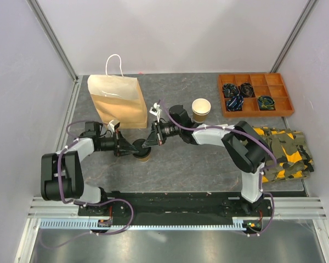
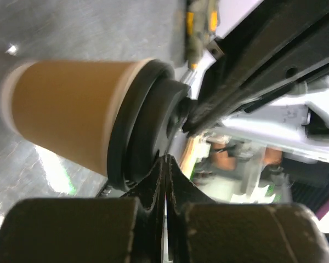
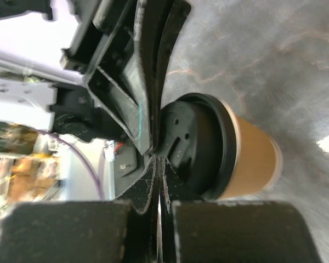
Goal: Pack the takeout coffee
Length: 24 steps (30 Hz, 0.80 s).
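The left gripper and right gripper each have their fingers pressed together with nothing pinched. Their tips rest from opposite sides against the black lid of a kraft cup standing just in front of the paper bag. Well right of the bag, the orange compartment tray holds dark bundles in several cells, and an unlidded cup stands between bag and tray, its white inside showing.
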Motion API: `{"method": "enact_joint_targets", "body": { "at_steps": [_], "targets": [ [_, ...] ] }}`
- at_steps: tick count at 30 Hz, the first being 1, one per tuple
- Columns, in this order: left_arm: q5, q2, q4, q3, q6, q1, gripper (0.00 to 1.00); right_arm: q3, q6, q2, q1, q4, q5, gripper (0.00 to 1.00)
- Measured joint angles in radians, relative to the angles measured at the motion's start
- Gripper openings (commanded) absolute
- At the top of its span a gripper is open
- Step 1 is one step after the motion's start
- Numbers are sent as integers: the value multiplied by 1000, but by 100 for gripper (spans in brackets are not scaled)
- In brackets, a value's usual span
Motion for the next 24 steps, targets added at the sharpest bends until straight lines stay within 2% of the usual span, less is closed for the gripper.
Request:
{"method": "enact_joint_targets", "body": {
  "at_steps": [5, 14, 20, 24],
  "targets": [
    [51, 64, 15, -3, -61, 5, 2, 34, 64, 69, -6, 61, -52, 0],
    [113, 144, 6, 15, -80, 30, 2, 55, 126, 114, -31, 114, -92, 0],
    [126, 160, -16, 27, -79, 52, 2, 72, 96, 119, -35, 86, -112, 0],
    [86, 101, -11, 25, -77, 51, 2, 85, 53, 110, -34, 47, -115, 0]
  ]
}}
